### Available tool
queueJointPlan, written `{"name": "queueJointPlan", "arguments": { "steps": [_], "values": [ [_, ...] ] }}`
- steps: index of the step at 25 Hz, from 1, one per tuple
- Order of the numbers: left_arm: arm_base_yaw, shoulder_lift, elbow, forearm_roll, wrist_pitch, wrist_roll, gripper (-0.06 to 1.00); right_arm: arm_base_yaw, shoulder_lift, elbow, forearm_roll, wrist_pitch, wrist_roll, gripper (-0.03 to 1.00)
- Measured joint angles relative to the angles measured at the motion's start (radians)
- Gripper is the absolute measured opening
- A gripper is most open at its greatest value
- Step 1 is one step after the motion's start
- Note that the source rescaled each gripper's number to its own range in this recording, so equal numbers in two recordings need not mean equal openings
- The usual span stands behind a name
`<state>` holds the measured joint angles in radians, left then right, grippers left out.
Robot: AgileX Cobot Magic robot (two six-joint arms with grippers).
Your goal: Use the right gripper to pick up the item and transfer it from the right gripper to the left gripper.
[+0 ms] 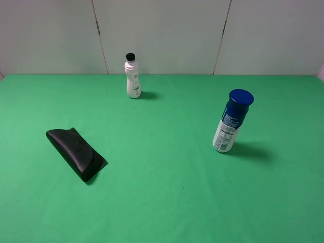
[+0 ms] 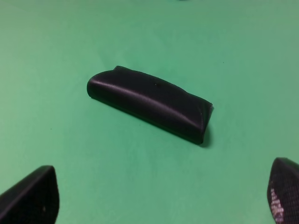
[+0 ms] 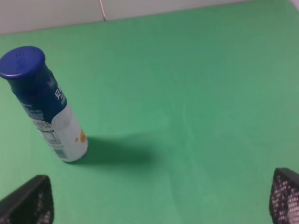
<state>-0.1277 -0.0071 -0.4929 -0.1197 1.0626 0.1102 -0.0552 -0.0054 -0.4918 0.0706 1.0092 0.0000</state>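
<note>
- Step in hand, by the look of it: right-side approach for the pickup, no contact yet.
- To do it well: slide the right gripper (image 3: 156, 200) sideways until the item (image 3: 44, 105) sits centred in the gap, then go in level.
- Best to close on the white lower body, leaving the blue upper part free for the later handover.
- Tall, narrow can, so likely to topple if nudged by one tip first; keep the gap wide until flanked on both sides.
- Left gripper (image 2: 156, 200): fingers (image 2: 28, 198) spread wide, holding nothing, touching nothing.
- Just ahead of the left tips, clear of them: black case (image 2: 149, 105) lying flat on the table (image 2: 56, 42).
- Well beyond the case, further out: white bottle (image 1: 132, 77), upright, not to be grasped.
- Right gripper: fingers (image 3: 25, 203) also wide apart, empty, touching nothing.
- Item standing on its base on the table, ahead of the right tips, off to one side rather than between them.
</note>
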Motion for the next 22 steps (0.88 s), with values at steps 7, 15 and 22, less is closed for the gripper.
{"name": "queueJointPlan", "arguments": {
  "steps": [7,15,22],
  "values": [
    [0.0,0.0,0.0,0.0,0.0,0.0,1.0,0.0,0.0,0.0,0.0,0.0,0.0,1.0],
    [0.0,0.0,0.0,0.0,0.0,0.0,1.0,0.0,0.0,0.0,0.0,0.0,0.0,1.0],
    [0.0,0.0,0.0,0.0,0.0,0.0,1.0,0.0,0.0,0.0,0.0,0.002,0.0,1.0]
  ]
}}
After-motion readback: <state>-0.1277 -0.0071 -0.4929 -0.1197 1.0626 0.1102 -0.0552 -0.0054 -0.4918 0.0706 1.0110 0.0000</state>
